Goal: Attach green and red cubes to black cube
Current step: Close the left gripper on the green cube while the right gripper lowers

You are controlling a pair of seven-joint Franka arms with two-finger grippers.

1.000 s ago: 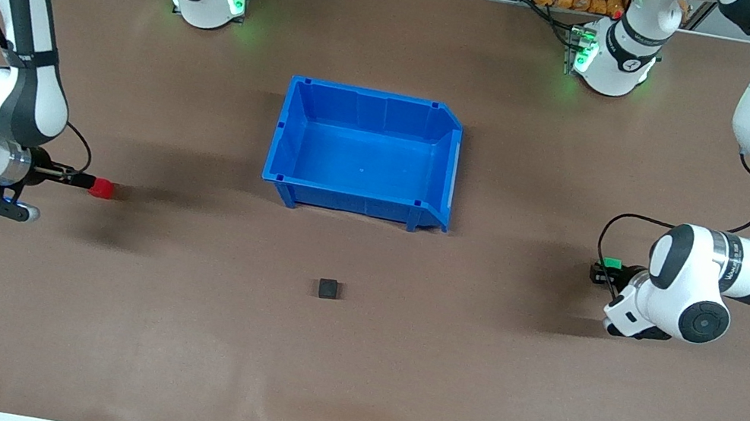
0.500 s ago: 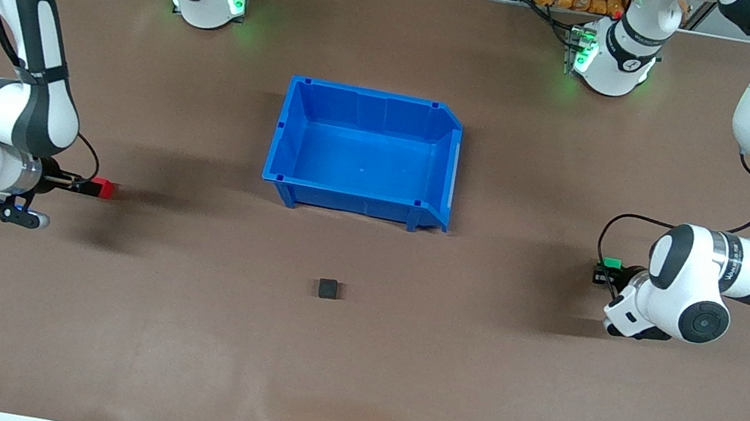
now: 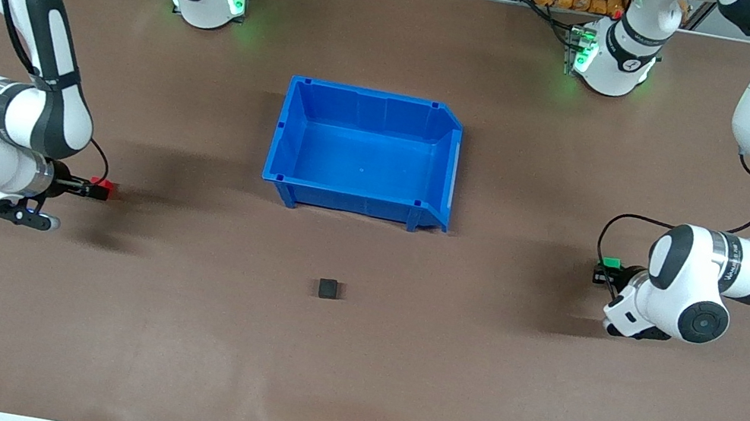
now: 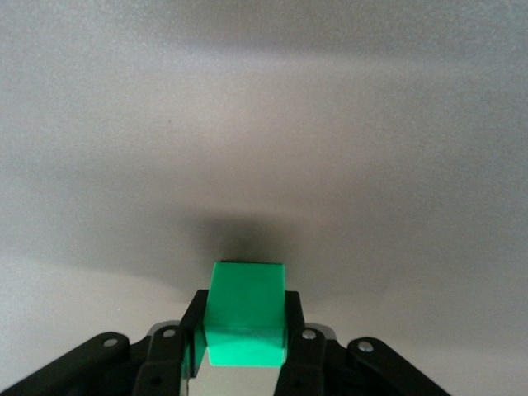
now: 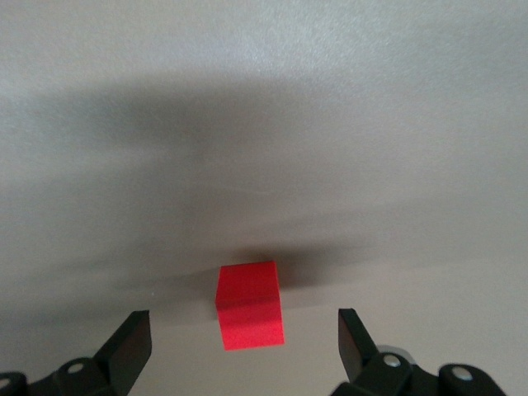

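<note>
The left gripper (image 3: 603, 270) sits low at the left arm's end of the table (image 3: 169, 328). Its two black fingers (image 4: 196, 326) press on both sides of the green cube (image 3: 611, 263), so the jaws are clamped on it. In the left wrist view the green cube (image 4: 245, 313) fills the gap between the fingers and throws a dark shadow on the table top just past it.

The right gripper (image 3: 95, 190) is low at the right arm's end of the table. Its jaws are wide apart. In the right wrist view the red cube (image 5: 249, 305) sits on the table in the middle of the gap, and neither finger (image 5: 130, 345) touches it. In the front view the red cube (image 3: 103, 187) shows as a small red spot at the tip of that gripper.

The black cube (image 3: 328, 288) lies by itself on the table, between the two arms and well apart from both grippers. It is nearer to the front camera than the blue bin (image 3: 287, 141). The blue bin stands in the middle of the table.
</note>
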